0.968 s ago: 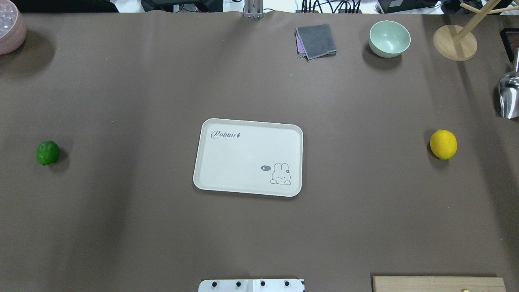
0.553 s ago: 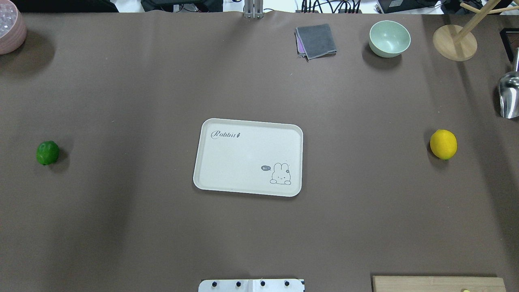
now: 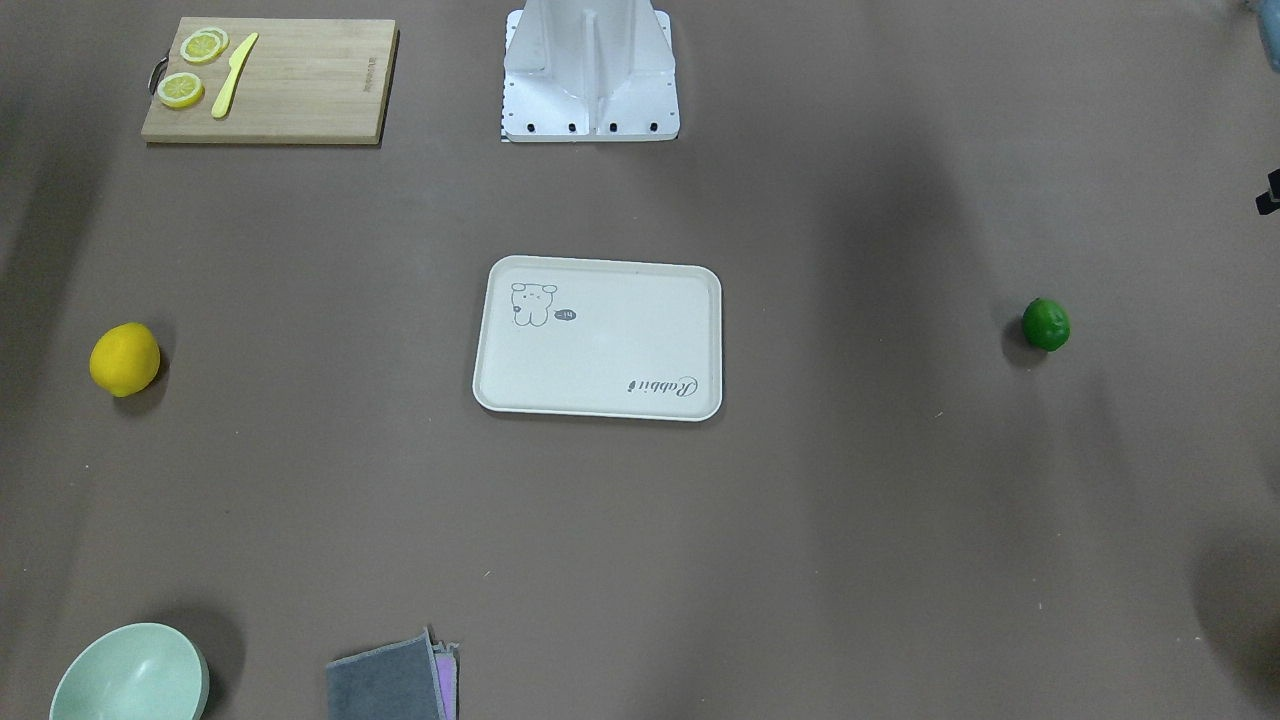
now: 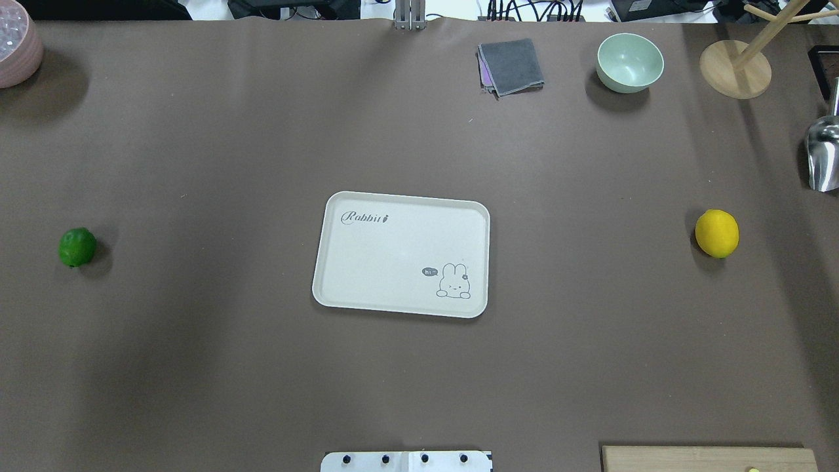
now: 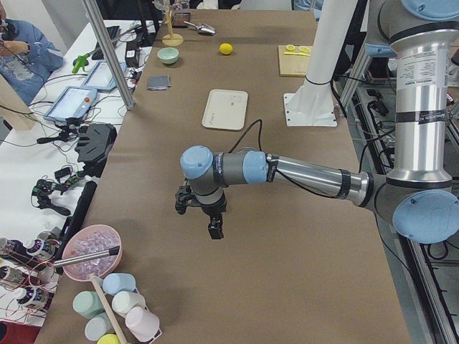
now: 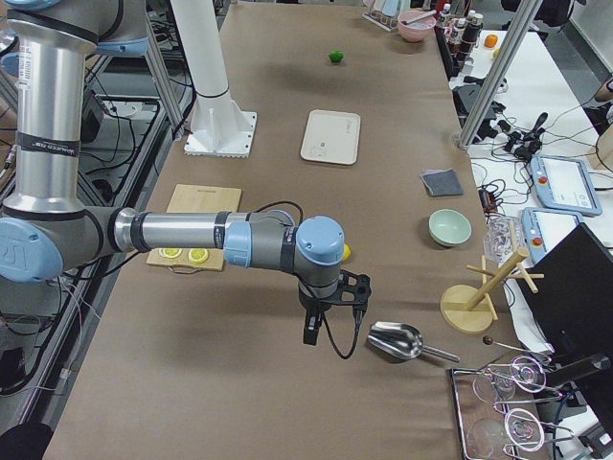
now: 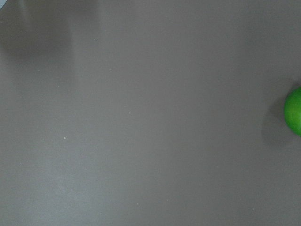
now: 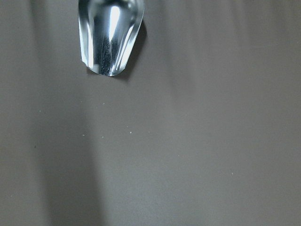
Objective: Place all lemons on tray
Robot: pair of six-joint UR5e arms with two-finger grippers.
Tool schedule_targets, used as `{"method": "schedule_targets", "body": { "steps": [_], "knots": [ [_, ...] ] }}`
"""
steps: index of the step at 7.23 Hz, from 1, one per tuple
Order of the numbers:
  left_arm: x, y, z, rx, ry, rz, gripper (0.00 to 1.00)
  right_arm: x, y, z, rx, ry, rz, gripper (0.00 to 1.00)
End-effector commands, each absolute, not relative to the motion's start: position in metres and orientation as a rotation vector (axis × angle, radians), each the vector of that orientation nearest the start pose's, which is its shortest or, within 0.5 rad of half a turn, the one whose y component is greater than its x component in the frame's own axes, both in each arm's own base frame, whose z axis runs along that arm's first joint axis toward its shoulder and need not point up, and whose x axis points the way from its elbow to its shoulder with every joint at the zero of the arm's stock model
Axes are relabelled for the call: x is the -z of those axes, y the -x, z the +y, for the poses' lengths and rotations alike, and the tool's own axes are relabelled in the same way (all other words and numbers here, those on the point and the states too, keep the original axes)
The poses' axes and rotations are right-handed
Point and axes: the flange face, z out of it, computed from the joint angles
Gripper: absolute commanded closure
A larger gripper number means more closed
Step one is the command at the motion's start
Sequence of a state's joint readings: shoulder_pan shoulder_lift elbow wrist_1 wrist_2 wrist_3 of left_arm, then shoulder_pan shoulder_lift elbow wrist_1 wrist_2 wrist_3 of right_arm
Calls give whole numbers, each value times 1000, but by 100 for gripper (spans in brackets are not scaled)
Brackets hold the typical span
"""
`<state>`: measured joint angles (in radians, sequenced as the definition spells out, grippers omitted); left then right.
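Looking down on the brown table (image 4: pixel 262 131), we found the tray (image 4: pixel 393 255) at its middle, with both fruits lying on the table well apart from it: the green lemon (image 4: pixel 77 247) far out on our left side, the yellow lemon (image 4: pixel 716 233) far out on our right. Our left gripper (image 5: pixel 214 228) hung above the table near the green lemon; our right gripper (image 6: pixel 311 331) hung beside a metal scoop (image 8: pixel 110 35). Only the 2 side views showed them, and both stood wide open.
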<state>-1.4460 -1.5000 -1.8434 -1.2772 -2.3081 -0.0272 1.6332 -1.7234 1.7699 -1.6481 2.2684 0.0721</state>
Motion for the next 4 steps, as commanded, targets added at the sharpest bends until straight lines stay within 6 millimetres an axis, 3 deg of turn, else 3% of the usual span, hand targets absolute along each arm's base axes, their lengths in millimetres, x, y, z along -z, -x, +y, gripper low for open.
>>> {"method": "schedule_targets", "body": {
  "steps": [1, 2, 4],
  "knots": [
    [-572, -32, -457, 1, 156, 724, 2, -652, -94, -422, -117, -24, -714, 0],
    [-569, -52, -456, 16, 185, 732, 2, -650, -84, -429, -80, -61, -714, 0],
    [-553, -73, -463, 12, 173, 780, 2, -619, -47, -451, -97, -55, -788, 0]
  ]
}}
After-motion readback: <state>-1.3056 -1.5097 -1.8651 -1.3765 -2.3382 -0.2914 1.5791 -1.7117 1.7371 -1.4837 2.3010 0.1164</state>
